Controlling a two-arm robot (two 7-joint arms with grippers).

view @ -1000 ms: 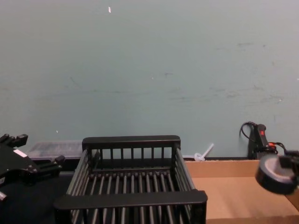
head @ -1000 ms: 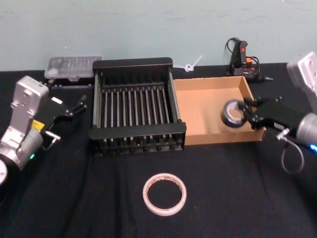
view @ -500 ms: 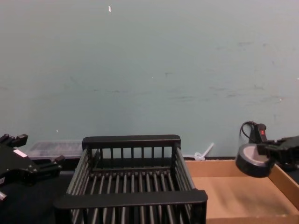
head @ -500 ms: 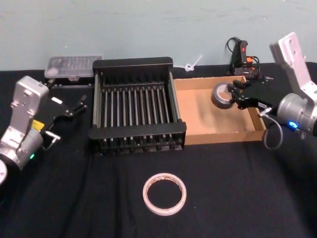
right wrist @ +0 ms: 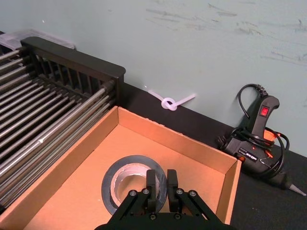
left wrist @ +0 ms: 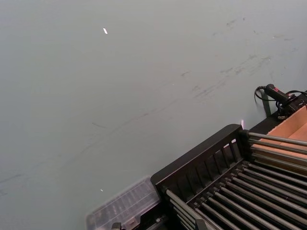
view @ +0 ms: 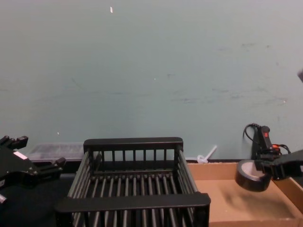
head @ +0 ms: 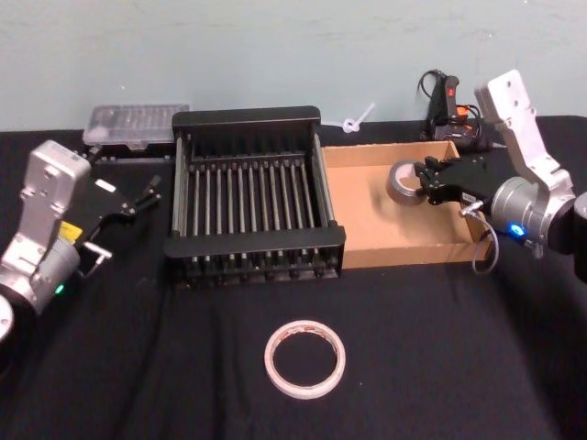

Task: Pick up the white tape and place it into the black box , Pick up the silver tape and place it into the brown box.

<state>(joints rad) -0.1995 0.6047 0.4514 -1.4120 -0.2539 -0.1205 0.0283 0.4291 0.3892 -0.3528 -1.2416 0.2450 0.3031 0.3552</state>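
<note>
Left gripper (head: 138, 200) parked left of the black box (head: 252, 117), fingers apart, nothing in them. White tape (head: 304, 357) flat on the table in front. Right gripper (head: 425, 182) clenched on the silver tape (head: 403, 181), held over the brown box (head: 390, 243). I judge an early release might roll it out.

Black box (head: 252, 183) left of brown box (head: 367, 211); white tape (head: 304, 358) in front.

Open table (head: 440, 367) around white tape (head: 304, 357); black box (head: 254, 192) behind.
</note>
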